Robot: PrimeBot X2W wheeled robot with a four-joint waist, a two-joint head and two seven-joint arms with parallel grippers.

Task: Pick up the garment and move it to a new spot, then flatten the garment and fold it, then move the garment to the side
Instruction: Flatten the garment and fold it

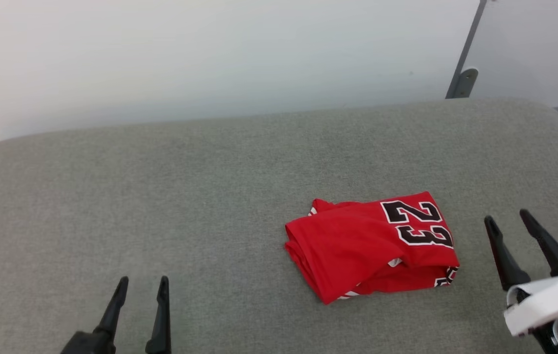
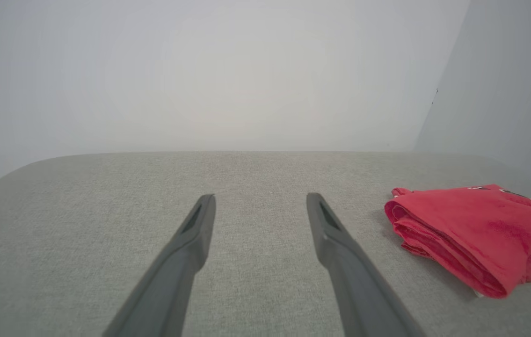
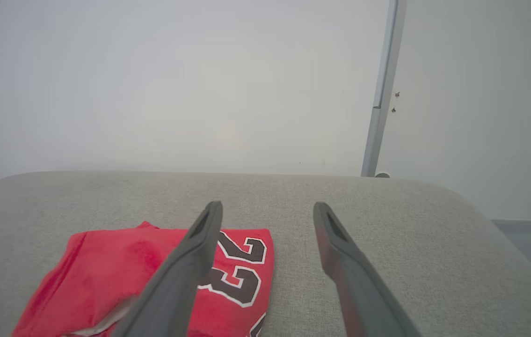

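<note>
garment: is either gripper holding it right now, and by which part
Nothing is held. The garment lies folded on the grey cushion; the left gripper and right gripper are both open and clear of it.

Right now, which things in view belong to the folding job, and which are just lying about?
Job:
- red jersey, loosely folded
- left end effector, open, holding nothing
- right end effector, open, beside the jersey
- grey cushion under it

Just there:
- grey post at the back right
</note>
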